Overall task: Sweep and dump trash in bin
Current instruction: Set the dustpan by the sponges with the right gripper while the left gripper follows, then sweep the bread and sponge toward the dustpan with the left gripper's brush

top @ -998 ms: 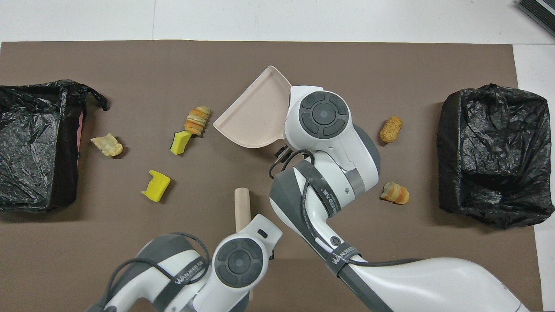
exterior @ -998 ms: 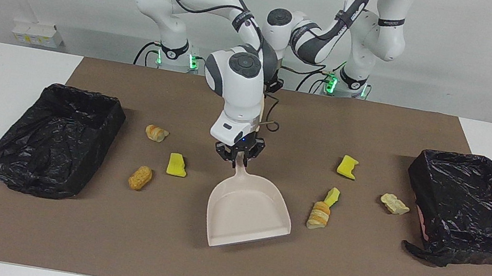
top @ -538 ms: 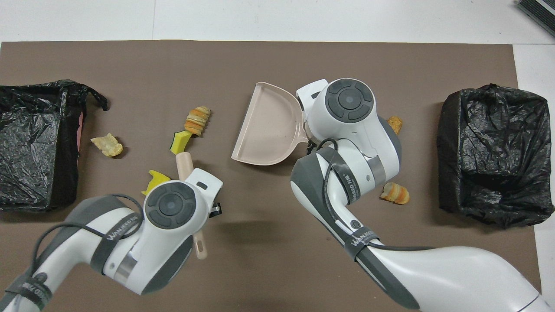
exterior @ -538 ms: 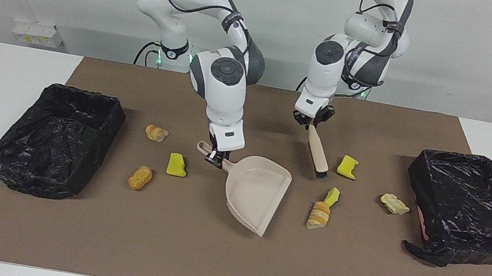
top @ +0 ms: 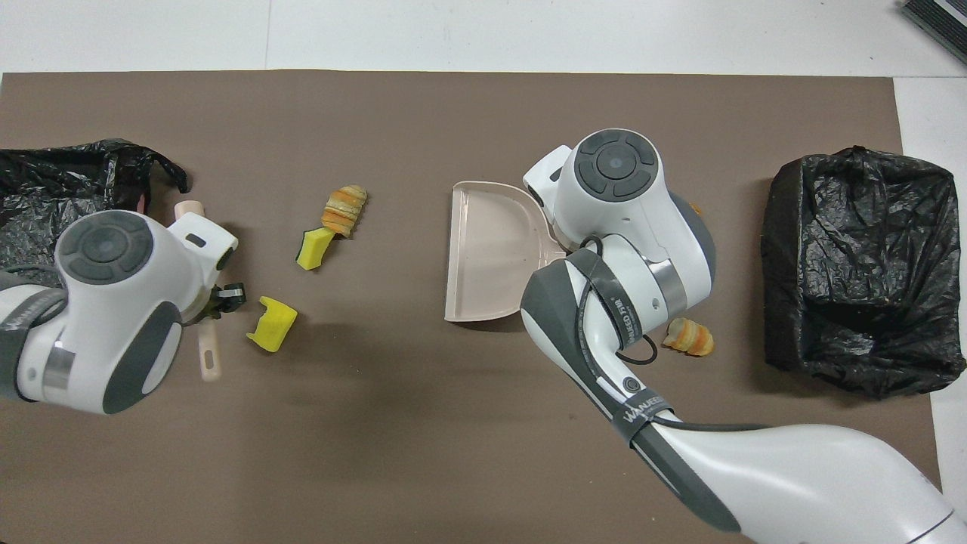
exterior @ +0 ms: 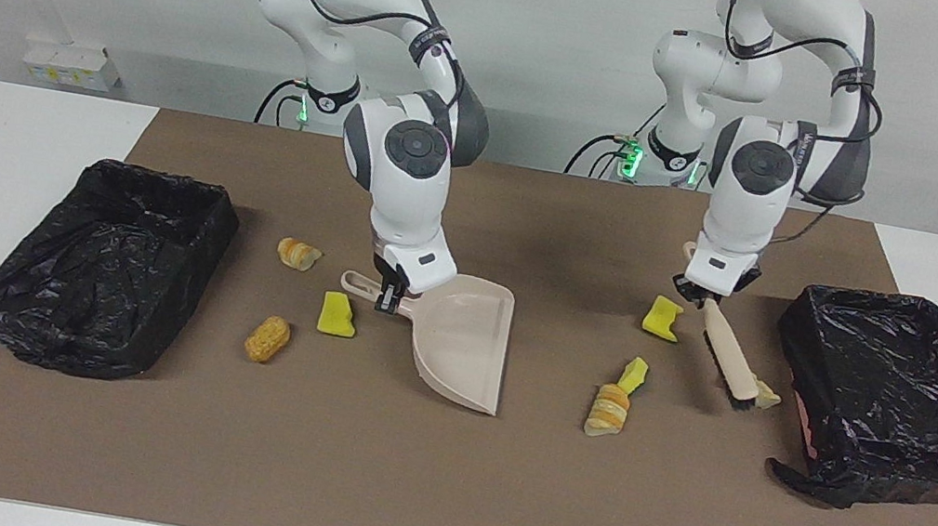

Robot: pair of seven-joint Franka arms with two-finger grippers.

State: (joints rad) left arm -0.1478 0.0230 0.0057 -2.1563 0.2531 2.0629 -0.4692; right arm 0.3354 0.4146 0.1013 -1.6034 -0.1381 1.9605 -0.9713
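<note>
My right gripper [exterior: 387, 292] is shut on the handle of the beige dustpan [exterior: 461, 342] [top: 487, 257], whose open lip faces the left arm's end of the table. My left gripper [exterior: 702, 295] is shut on the beige brush [exterior: 726, 360] [top: 209, 355]. The brush bristles hover by a pale scrap [exterior: 768, 398] beside one black-lined bin [exterior: 892, 386]. Other trash lies on the mat: a yellow sponge [exterior: 663, 317] [top: 272, 323], a sponge with a bread piece [exterior: 615, 399] [top: 332, 227], another sponge [exterior: 337, 315], a corn-cob piece [exterior: 268, 338] and a pastry [exterior: 298, 253] [top: 687, 336].
A second black-lined bin [exterior: 101, 266] [top: 854, 264] stands at the right arm's end of the brown mat [exterior: 434, 483]. White table shows around the mat. In the overhead view both arms cover their grippers and some scraps.
The left arm has swung the brush from beside the yellow sponge out to the pale scrap by the bin. The right arm has turned the dustpan's lip toward the left arm's end.
</note>
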